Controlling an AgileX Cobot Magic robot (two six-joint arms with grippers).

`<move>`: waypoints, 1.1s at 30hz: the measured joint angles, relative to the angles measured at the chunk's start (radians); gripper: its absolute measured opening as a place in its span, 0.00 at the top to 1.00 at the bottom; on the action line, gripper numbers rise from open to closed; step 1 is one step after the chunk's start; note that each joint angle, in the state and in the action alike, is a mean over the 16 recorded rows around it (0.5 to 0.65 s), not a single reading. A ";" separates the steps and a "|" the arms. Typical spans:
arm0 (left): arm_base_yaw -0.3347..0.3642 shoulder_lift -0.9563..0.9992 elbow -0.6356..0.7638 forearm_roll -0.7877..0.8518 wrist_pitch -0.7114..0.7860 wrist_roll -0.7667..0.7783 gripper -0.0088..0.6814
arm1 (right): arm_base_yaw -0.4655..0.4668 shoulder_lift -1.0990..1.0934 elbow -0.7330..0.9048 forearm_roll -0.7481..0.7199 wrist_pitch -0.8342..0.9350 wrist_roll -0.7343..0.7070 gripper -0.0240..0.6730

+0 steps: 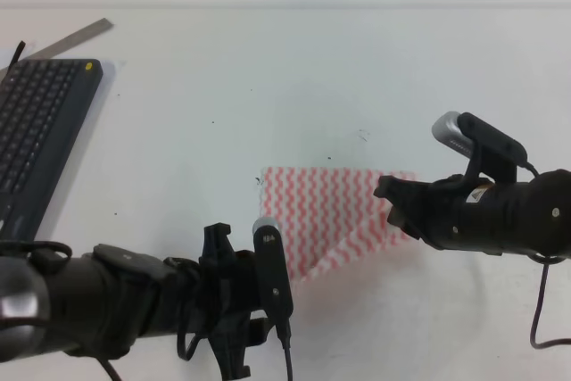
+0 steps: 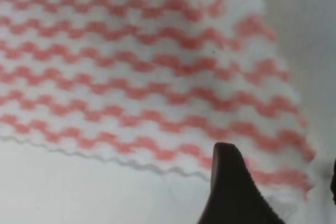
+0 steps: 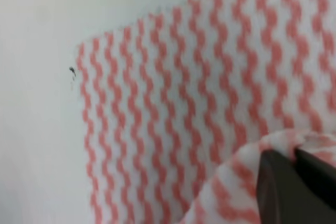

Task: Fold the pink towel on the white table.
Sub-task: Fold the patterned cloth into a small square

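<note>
The pink towel (image 1: 332, 216) lies on the white tabletop (image 1: 268, 86) a little right of centre and toward the near edge, well apart from the dark keyboard (image 1: 36, 131) that sits at the far left beside a grey strip (image 1: 76, 39). Its left and far edges lie flat and straight, while the right side is drawn up into a raised fold, giving the cloth a slanted near edge that runs from its lower left corner up toward the right. The right tool (image 1: 397, 207) comes in from the right side at the towel's right edge; in the right wrist view its dark fingers (image 3: 294, 187) are pressed together on a bunched ridge of the striped cloth (image 3: 173, 114), which wraps up over their tips, so it is pinching the towel. The left tool (image 1: 234, 310) sits low at the near edge of the tabletop, just beside the towel's lower left corner. In the left wrist view one dark fingertip (image 2: 231, 187) shows in front of the scalloped edge of the cloth (image 2: 131, 72), and a sliver of the other shows at the right border, so the fingers stand spread with nothing between them.
</note>
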 joint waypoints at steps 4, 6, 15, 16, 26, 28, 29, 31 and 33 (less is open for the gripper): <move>0.000 0.004 -0.004 -0.007 -0.006 0.001 0.52 | 0.000 0.000 0.000 0.000 0.003 -0.004 0.99; 0.000 0.004 -0.004 -0.008 -0.009 0.002 0.56 | 0.000 0.000 0.000 0.000 0.005 -0.006 0.99; 0.000 0.005 -0.005 -0.009 -0.013 0.012 0.78 | 0.000 -0.002 0.000 0.000 0.007 -0.007 0.99; 0.000 0.006 -0.005 -0.009 -0.014 0.014 0.80 | 0.000 -0.003 0.000 0.000 0.007 -0.008 0.99; 0.000 0.004 -0.019 -0.036 -0.025 0.021 0.93 | 0.000 -0.003 0.000 0.000 0.010 -0.009 0.99; 0.000 0.004 -0.026 -0.048 -0.029 0.020 0.95 | 0.000 -0.002 0.000 0.000 0.011 -0.009 0.99; 0.000 0.005 -0.030 -0.055 -0.031 0.020 0.95 | 0.000 -0.002 0.000 0.000 0.011 -0.009 0.99; 0.000 0.006 -0.039 -0.067 -0.038 0.018 0.97 | 0.000 -0.002 0.000 0.000 0.012 -0.009 0.99; 0.000 0.005 -0.049 -0.080 -0.045 0.015 0.98 | 0.000 -0.001 0.000 0.000 0.013 -0.009 0.99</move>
